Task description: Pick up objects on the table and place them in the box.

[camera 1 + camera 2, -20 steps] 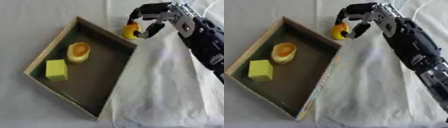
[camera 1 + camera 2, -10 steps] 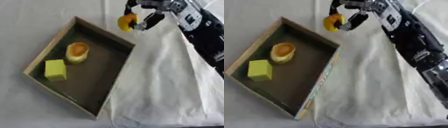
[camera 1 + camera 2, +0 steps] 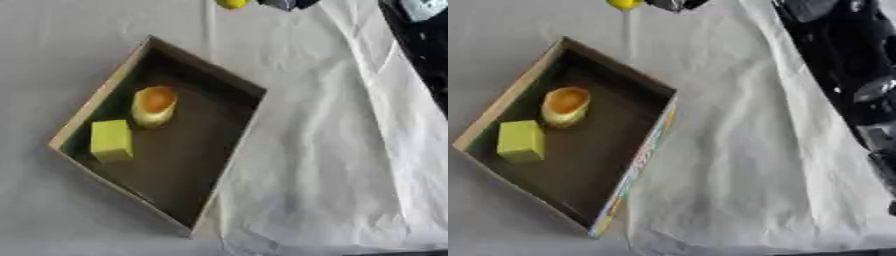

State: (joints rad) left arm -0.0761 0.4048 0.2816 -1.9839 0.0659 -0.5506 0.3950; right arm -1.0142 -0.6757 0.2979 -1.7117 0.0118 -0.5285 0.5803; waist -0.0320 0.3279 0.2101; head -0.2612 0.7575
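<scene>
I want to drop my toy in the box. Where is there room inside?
The box has bare floor along its right side and down to the near corner. The left side is crowded: the yellow block and the orange-topped cup thing sit close together there.

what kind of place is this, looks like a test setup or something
Probably a robot test bench: a table draped in a creased white cloth, one shallow box holding a yellow block and a yellow-orange cup-like piece, nothing household.

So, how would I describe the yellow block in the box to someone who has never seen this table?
Find the shallow cardboard box on the white cloth. Two things lie inside, toward its left end. The block is the flat-sided, plain yellow-green one nearer the left corner; its neighbour, the cup-shaped thing, is rounded with an orange top.
</scene>
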